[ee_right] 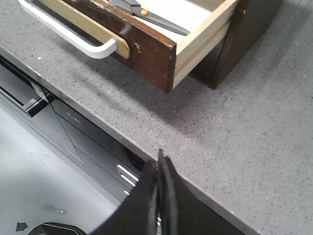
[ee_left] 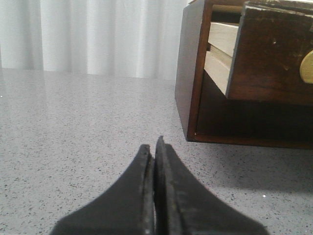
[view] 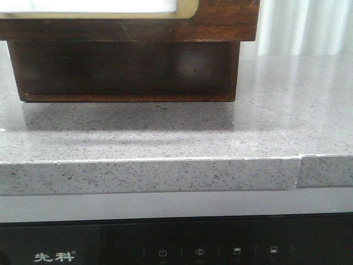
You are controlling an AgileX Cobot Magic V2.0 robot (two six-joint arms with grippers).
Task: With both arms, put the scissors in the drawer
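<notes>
**Right wrist view: scissors in open drawer**

The right wrist view shows the drawer (ee_right: pixel 146 46) pulled out of the cabinet (ee_right: pixel 244 34), with the scissors (ee_right: pixel 146 17) lying inside on its pale floor. The right gripper (ee_right: pixel 160 169) hangs over the counter (ee_right: pixel 234 132) edge, well apart from the drawer, fingers pressed together and empty. In the left wrist view, the left gripper (ee_left: pixel 155 147) sits low over the counter beside the cabinet, fingers likewise clenched on nothing. The front view shows only the cabinet's base and the lower part of the drawer front above the counter.
</notes>
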